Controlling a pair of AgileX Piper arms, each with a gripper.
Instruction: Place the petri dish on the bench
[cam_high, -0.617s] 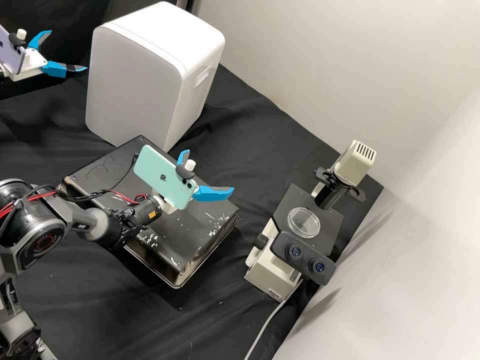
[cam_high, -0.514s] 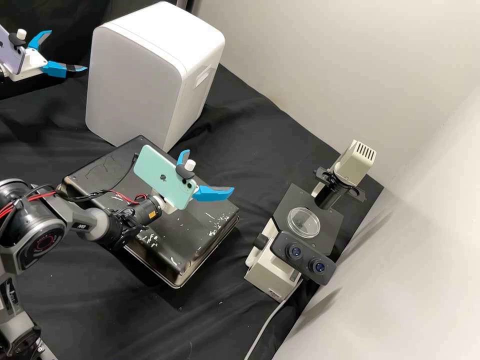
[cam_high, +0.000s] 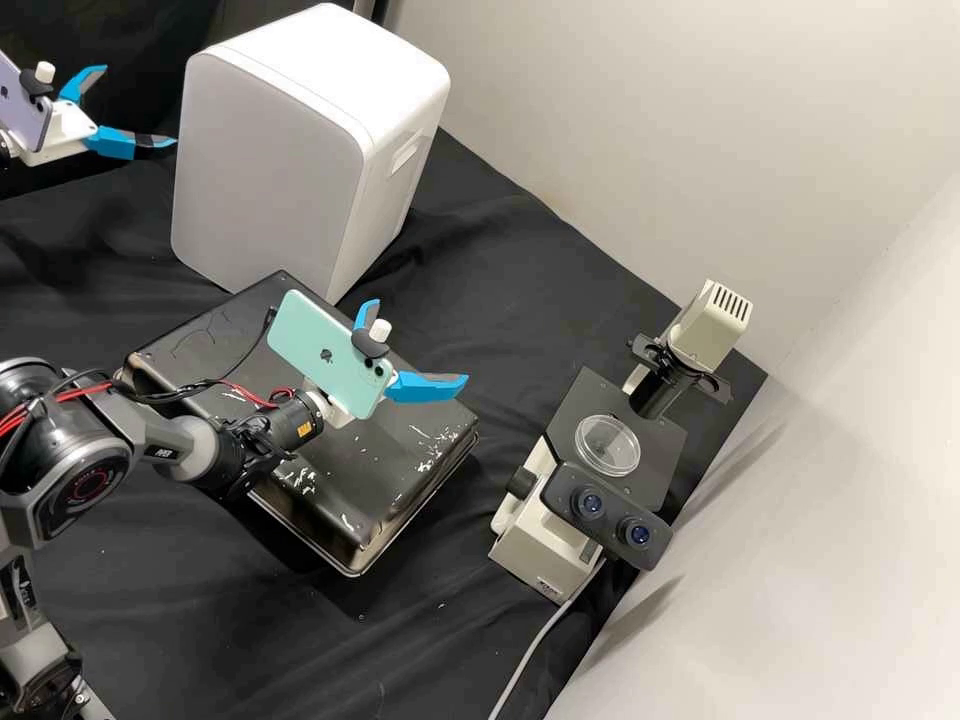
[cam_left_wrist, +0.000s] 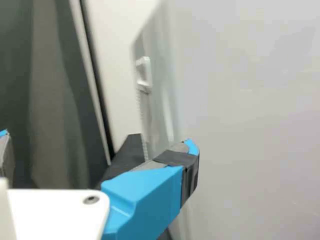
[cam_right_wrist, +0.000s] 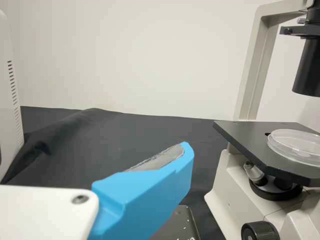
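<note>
Two grippers, both with jaws spread wide and nothing held between them; right gripper (cam_high: 420, 342) hanging over the dark metal tray (cam_high: 400, 480) mid-bench, aimed toward 3 o'clock, with a mint-green phone (cam_high: 325, 352) clamped at its wrist; left gripper (cam_high: 135, 105) far off at 10 o'clock of the high view, at 9 o'clock of the tall white box (cam_high: 300, 150); in the left wrist view, one taped finger (cam_left_wrist: 145, 200) close to that box's pale side.

Clear petri dish (cam_high: 608, 444) lying flat on the black stage (cam_high: 605, 395) of the microscope (cam_high: 530, 545), at 4 o'clock from the right gripper and well apart from it; not yet down on the black-clothed bench (cam_high: 520, 260); lid on or off, cannot tell. In the right wrist view, petri dish (cam_right_wrist: 295, 145) resting on the stage (cam_right_wrist: 245, 132) below the black tube (cam_right_wrist: 307, 60), clear of the near finger (cam_right_wrist: 150, 195).

Dark eyepieces (cam_high: 607, 515) at 6 o'clock of the petri dish, just beside it; cream lamp housing (cam_high: 712, 322) at 1 o'clock; grey cable (cam_high: 530, 660) trailing from the microscope toward 7 o'clock; white box at 11 o'clock of the tray, just beside its far corner.
</note>
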